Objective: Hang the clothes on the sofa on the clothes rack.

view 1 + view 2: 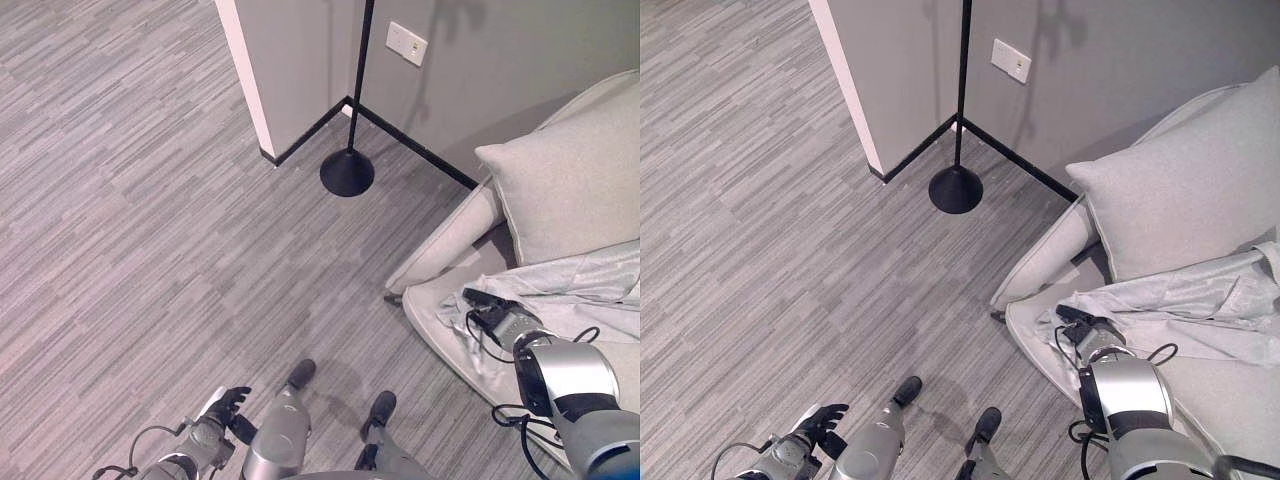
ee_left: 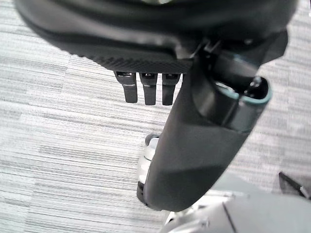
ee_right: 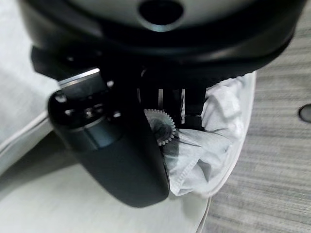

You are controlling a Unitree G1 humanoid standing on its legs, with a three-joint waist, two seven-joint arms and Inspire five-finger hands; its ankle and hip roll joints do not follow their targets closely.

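A light grey garment [image 1: 590, 280] lies crumpled across the seat of the pale sofa [image 1: 440, 250] at the right. My right hand [image 1: 490, 305] rests on the garment's front edge near the sofa's front corner. In the right wrist view its thumb [image 3: 116, 160] and curled fingers [image 3: 170, 102] pinch a bunched fold of the cloth [image 3: 204, 145]. The clothes rack [image 1: 347, 172] is a thin black pole on a round black base, standing on the floor by the wall corner, well left of the sofa. Low at my left side hangs my left hand [image 1: 225, 408], fingers [image 2: 148, 90] relaxed and holding nothing.
A large grey pillow [image 1: 570, 190] leans against the sofa back behind the garment. A white wall corner [image 1: 250, 80] juts out just left of the rack, and a wall socket [image 1: 406, 42] sits to its right. Grey striped carpet [image 1: 130, 200] spreads to the left.
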